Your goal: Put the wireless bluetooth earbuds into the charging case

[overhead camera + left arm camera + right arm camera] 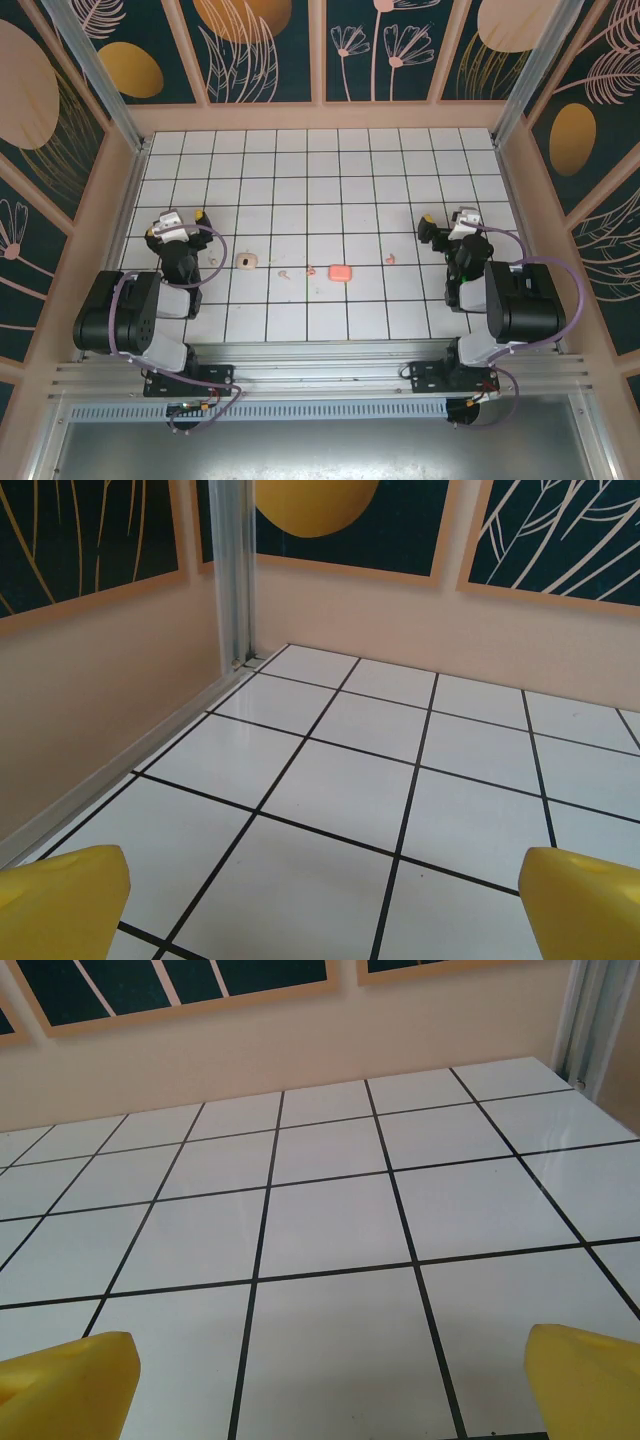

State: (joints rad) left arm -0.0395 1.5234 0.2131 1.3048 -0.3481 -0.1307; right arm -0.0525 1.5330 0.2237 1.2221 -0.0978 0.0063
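My left jaws, right jaws: both wide apart, gripping nothing. Earbuds [390,259] scattered on surface [300,180] near pink case [340,271].

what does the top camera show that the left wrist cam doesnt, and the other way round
Top view: both arms, the right claw, and across the middle tiles the salmon-pink block, a small pale round piece and tiny pale-pink earbuds.
Left wrist view: a close look at the far corner, where the metal post meets the wall, with tiles ahead of the yellow fingertips.
Both: the left claw, open wide, the white tiled table and the dark patterned wall panels.
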